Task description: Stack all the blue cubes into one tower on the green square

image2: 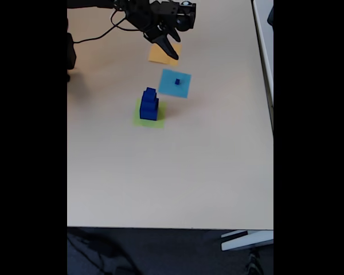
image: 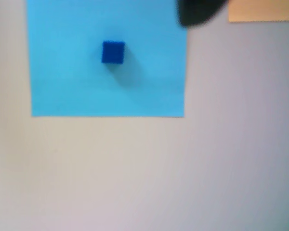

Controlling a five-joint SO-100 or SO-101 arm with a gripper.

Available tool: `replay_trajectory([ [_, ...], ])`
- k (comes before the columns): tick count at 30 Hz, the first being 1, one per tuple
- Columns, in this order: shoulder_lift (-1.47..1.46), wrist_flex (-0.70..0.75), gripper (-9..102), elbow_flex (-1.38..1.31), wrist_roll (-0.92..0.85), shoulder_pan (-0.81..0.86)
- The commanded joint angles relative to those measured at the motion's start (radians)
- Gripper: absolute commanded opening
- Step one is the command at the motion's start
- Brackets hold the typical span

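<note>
In the fixed view, a three-cube tower (image2: 149, 104) stands on the green square (image2: 149, 117); one small cube (image2: 177, 82) sits on the light-blue patch (image2: 175, 83). The gripper (image2: 169, 50) hangs above the orange patch (image2: 162, 54), fingers partly open. A clumsy placement could topple the stack

In the fixed view, the flat light-green square patch (image2: 149, 118) lies near the middle of the pale tabletop (image2: 172, 172). On it stands a stepped column of three dark blue cubes: the medium dark blue cube (image2: 150, 94) rests on the large dark blue cube (image2: 149, 108), with a smaller one on top. Behind and to the right lies the flat light-blue square patch (image2: 175, 83), with the small dark blue cube (image2: 177, 82) on it. Further behind lies the flat orange square patch (image2: 160, 55). In the wrist view, the small cube (image: 113, 52) sits on the light-blue patch (image: 67, 72), and the orange patch (image: 263, 10) lies to the upper right, apart from it.
</note>
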Motion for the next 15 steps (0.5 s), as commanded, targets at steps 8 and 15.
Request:
replay_trajectory([
  [8,-0.160,-0.270,28,0.043,0.034,-0.031],
  [15,-0.258,-0.288,27,-0.025,0.005,-0.021],
])
